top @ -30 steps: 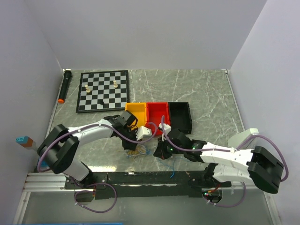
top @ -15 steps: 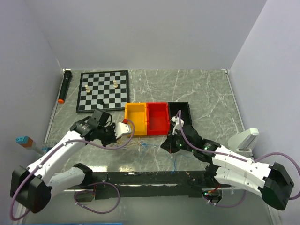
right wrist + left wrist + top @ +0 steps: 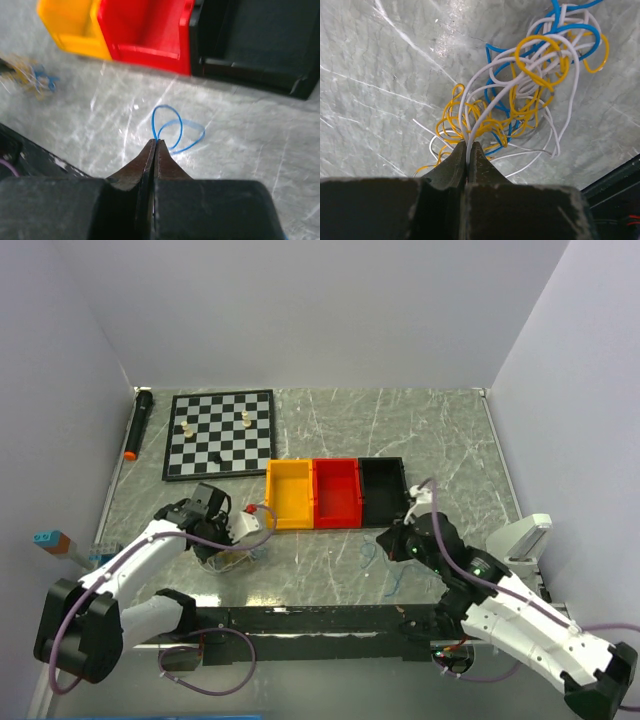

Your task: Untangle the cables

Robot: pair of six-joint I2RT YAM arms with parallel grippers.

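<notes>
The cables (image 3: 540,37) lie as a tangle of yellow, white and blue wire on the marble table. My left gripper (image 3: 467,144) is shut on a white strand (image 3: 468,134) at the tangle's near edge. In the top view it (image 3: 243,528) sits front left, by the yellow bin. My right gripper (image 3: 156,141) is shut on a separate looped blue cable (image 3: 166,105) that hangs down to the table. In the top view this gripper (image 3: 386,541) is in front of the black bin. The tangle (image 3: 31,76) shows blurred far to its left.
Three joined bins stand mid-table: yellow (image 3: 271,496), red (image 3: 318,492), black (image 3: 402,490). A chessboard (image 3: 220,433) with a few pieces lies at the back left, with a black marker (image 3: 138,425) beside it. A black rail (image 3: 320,620) runs along the front edge.
Both arms have pulled apart from the middle. The left went left with the tangle. The right went right with the blue cable, now apart from the tangle.
</notes>
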